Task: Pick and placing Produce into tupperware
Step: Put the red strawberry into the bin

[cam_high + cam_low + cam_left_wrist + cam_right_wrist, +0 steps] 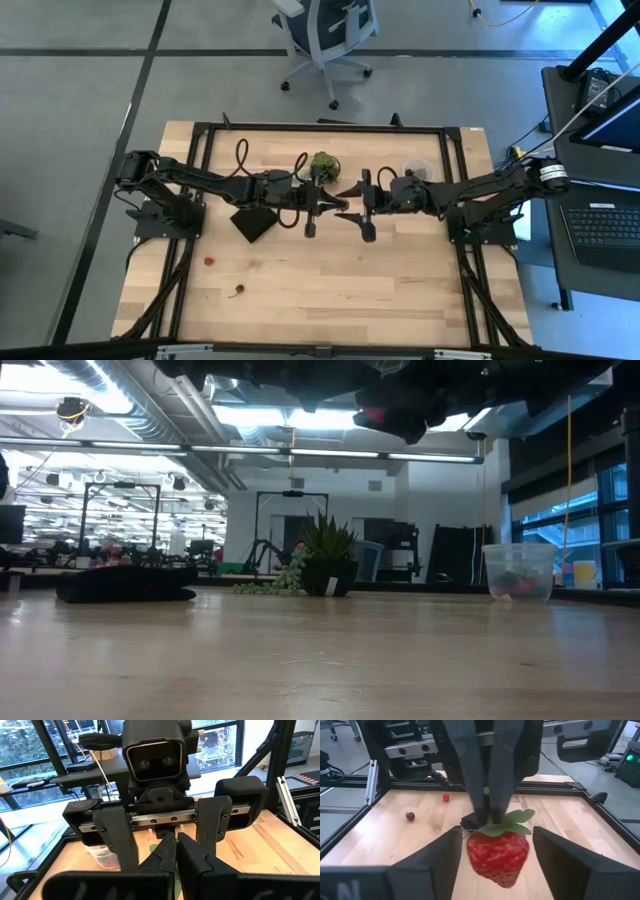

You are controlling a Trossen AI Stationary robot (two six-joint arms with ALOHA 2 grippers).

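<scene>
My left gripper (338, 204) and my right gripper (352, 206) face each other tip to tip above the middle of the table. The left one (176, 851) is shut on a red strawberry-like piece (497, 856) with green leaves. My right gripper (497, 847) is open; its fingers stand on either side of that piece with gaps to it. The tupperware (417, 168), a translucent round tub (518, 572), stands on the table's far right part with some red pieces inside. Two more small red pieces (209, 261) (237, 291) lie on the near left of the table. My left gripper pinches the strawberry piece by its green leafy top (506, 826) between the free ends of its two fingers (487, 795). The fingers come roughly level from the table's left. The red body hangs below the fingertips, lifted clear of the table.
A green leafy clump (323, 162) sits just beyond the grippers toward the far edge. A flat black square (252, 220) lies under the left arm. A black frame (320, 128) rims the table. An office chair (325, 35) stands on the floor beyond the far edge.
</scene>
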